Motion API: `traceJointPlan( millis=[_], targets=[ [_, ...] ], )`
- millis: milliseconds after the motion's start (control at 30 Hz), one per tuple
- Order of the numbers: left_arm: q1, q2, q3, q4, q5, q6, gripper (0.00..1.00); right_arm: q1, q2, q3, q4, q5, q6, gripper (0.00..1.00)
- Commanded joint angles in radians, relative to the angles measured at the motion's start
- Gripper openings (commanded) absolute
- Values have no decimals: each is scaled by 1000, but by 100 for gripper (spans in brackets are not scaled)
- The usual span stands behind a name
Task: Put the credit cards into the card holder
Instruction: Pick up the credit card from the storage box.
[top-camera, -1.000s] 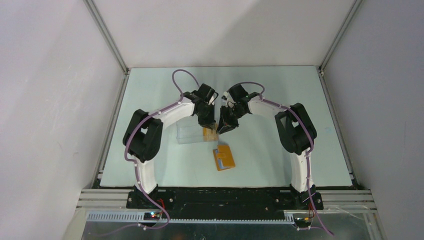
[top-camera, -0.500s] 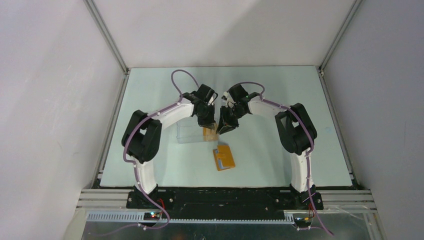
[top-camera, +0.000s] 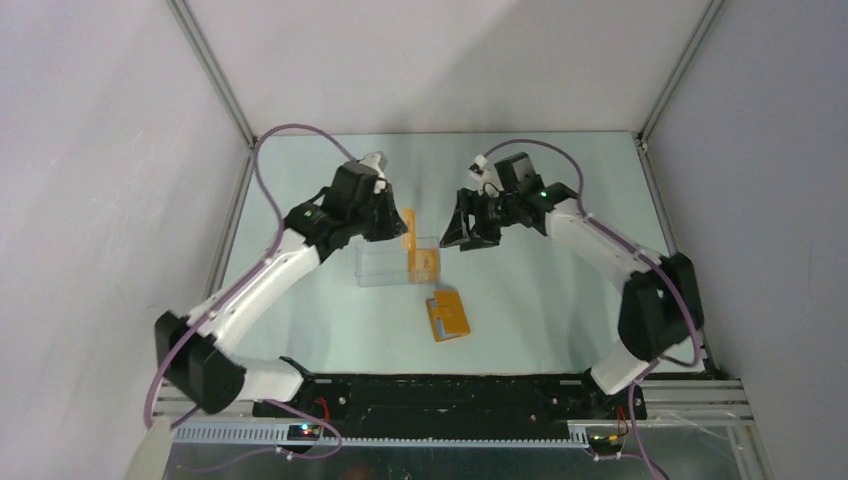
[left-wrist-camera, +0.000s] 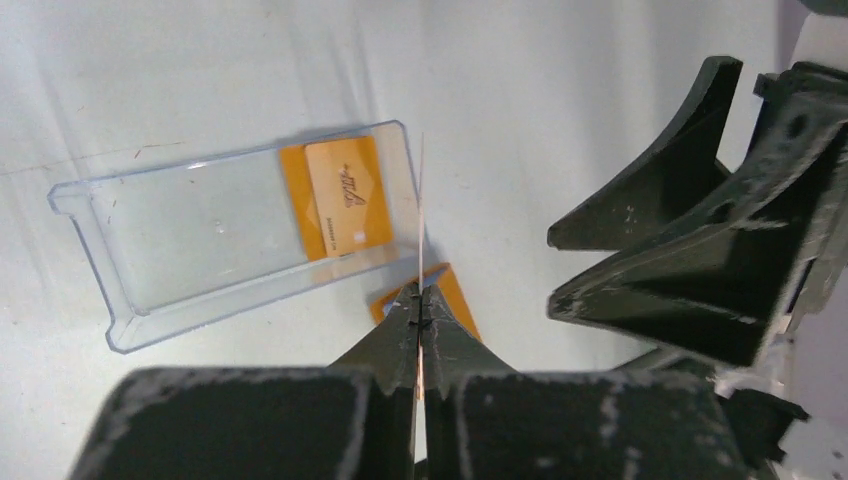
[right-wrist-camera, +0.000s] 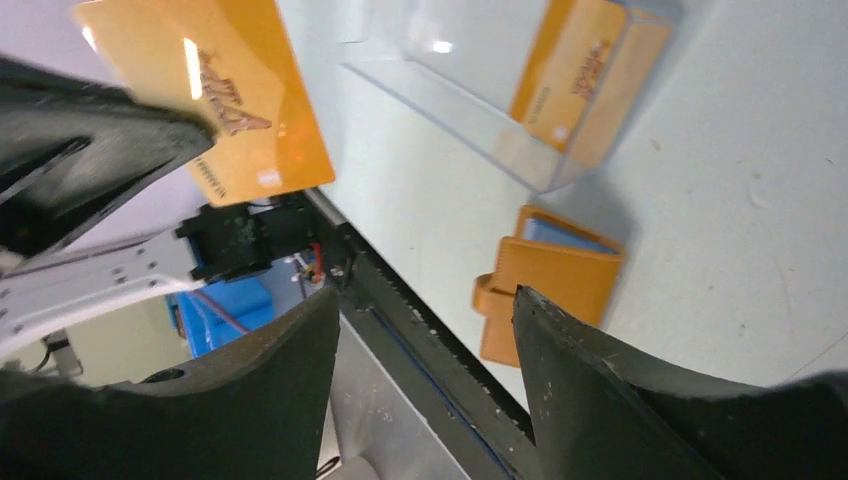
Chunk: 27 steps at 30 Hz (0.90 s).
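Left arm (top-camera: 255, 290), pose: we log the elbow swung out to the near left. The long forearm runs up toward the far middle, with the wrist over the clear case.
Right arm (top-camera: 600, 245), pose: the elbow is bent at the near right and the forearm reaches in toward the far middle, wrist tipped down.
Card holder (top-camera: 448, 316): it lies on the table (top-camera: 300, 180) near the middle, on the near side of the case and apart from it. It is orange with a blue panel showing.
Clear case (left-wrist-camera: 240, 230): it lies flat, just beyond the holder, with its long side running left to right.
Cards in the case (left-wrist-camera: 345, 195): these are tan-orange and sit at the case's right end.
Left gripper (left-wrist-camera: 420, 300): the fingers are pinched tight on one card, gripping its left edge.
Held card (right-wrist-camera: 215, 100): it is lifted off the table and stands on edge above the right end of the case.
Right gripper (right-wrist-camera: 422, 300): the jaws are spread wide with nothing between them. It hangs just to the right of the held card and does not touch it.
Hidden or unclear: we cannot count the cards in the case, because they overlap. The left wrist view shows the held card only as a thin line. It also shows only a corner of the holder behind the fingers, and the holder's clasp is too small to make out.
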Motion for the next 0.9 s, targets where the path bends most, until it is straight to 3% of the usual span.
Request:
traceJointPlan(
  millis=[0, 133, 367, 567, 867],
  targets=[
    [5, -161, -70, 86, 63, -69, 0, -27, -159, -107, 162, -150, 76, 70],
    [5, -277, -187, 277, 247, -159, 0, -42, -269, -208, 350, -291, 186, 72],
    [8, -406, -385, 596, 428, -287, 0, -49, -334, -306, 604, -440, 320, 70],
    [9, -415, -417, 685, 479, -326, 0, -48, -338, -327, 711, -472, 404, 55],
    [11, -395, -417, 700, 496, -338, 0, -47, -306, -341, 856, -506, 490, 19]
  ],
)
